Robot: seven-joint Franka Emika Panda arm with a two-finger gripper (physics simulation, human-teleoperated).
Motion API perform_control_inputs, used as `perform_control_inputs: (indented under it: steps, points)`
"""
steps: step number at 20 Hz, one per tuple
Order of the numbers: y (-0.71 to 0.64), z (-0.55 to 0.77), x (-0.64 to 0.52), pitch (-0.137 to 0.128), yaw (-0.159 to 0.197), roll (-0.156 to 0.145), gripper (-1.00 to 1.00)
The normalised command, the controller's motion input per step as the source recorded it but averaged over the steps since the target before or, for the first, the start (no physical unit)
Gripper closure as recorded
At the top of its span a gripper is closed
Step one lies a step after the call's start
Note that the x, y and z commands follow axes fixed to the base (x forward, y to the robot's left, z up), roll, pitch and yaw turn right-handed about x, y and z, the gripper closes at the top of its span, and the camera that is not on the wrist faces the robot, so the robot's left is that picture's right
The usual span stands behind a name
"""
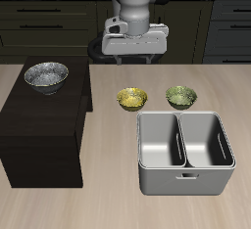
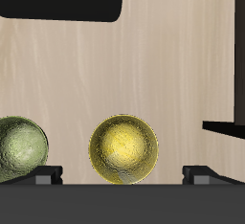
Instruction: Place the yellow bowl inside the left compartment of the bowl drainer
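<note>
The yellow bowl (image 1: 132, 99) (image 2: 124, 149) sits upright on the wooden table, just behind the bowl drainer (image 1: 185, 152). The drainer is a grey metal tub with two wells, and its left compartment (image 1: 161, 140) holds nothing. My gripper (image 1: 132, 61) (image 2: 124, 176) hangs open above and slightly behind the yellow bowl, well clear of it. In the wrist view the bowl lies between my two fingertips (image 2: 48, 175), and nothing is held. A dark rounded corner of the drainer (image 2: 67, 3) also shows there.
An olive-green bowl (image 1: 181, 97) (image 2: 19, 149) stands beside the yellow one, also just behind the drainer. A dark box (image 1: 44, 125) (image 2: 226, 127) carries a silver-grey metal bowl (image 1: 46, 75) on its top. Dark cabinets run along the back.
</note>
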Motion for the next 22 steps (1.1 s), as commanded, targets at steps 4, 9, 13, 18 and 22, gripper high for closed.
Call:
perform_control_inputs:
  steps: [4, 9, 13, 18, 22]
  points:
    - [0.01, -0.47, -0.15, -0.092, 0.037, -0.041, -1.00]
    - [0.15, -0.49, -0.22, -0.033, 0.025, -0.019, -1.00]
    - [0.11, -0.23, -0.14, -0.019, 0.002, -0.001, -1.00]
    - [0.07, -0.20, -0.17, -0.041, -0.013, -0.012, -1.00]
    - [0.00, -0.17, -0.01, -0.015, -0.037, -0.018, -1.00]
